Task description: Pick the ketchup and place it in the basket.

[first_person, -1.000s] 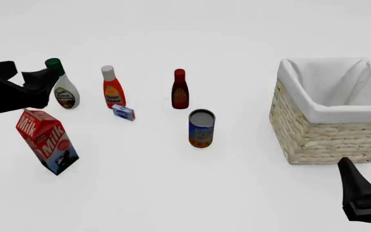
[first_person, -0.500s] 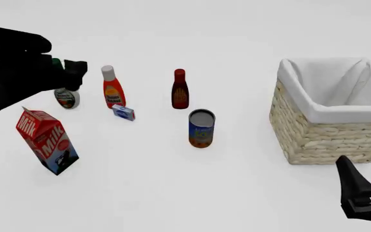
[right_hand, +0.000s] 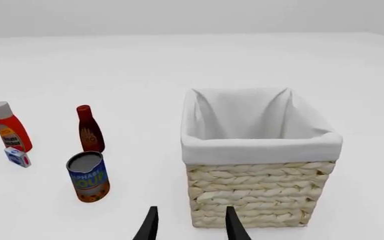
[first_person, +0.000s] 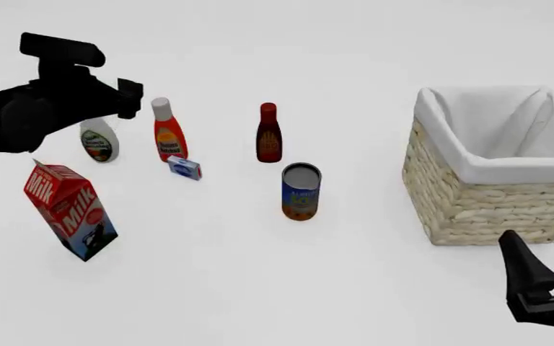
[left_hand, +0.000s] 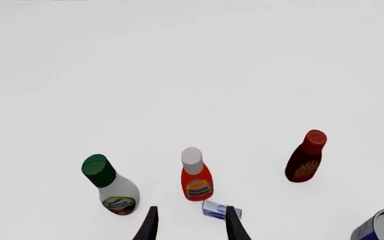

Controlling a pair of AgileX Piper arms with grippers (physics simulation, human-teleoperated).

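Note:
The ketchup (first_person: 169, 133) is a red-orange squeeze bottle with a white cap, standing upright at the back left of the table. In the left wrist view the ketchup (left_hand: 196, 180) shows just beyond and between the fingertips. My left gripper (first_person: 128, 99) hangs raised just left of it, open and holding nothing; its fingers (left_hand: 150, 226) stand well apart. The wicker basket (first_person: 469, 209) with white lining stands at the right, and nothing shows inside it. My right gripper (first_person: 551, 277) is open near the front right, just in front of the basket (right_hand: 259, 187). The ketchup (right_hand: 10, 131) is far from it.
A white bottle with a green cap (first_person: 97, 143) stands partly behind my left arm. A small blue box (first_person: 185, 168) lies just in front of the ketchup. A dark maroon bottle (first_person: 268, 135), a can (first_person: 301, 191) and a tilted milk carton (first_person: 70, 210) share the left half.
My left arm has swung right and upward, passing over the green-capped bottle toward the ketchup. The right gripper has barely shifted. No object has moved.

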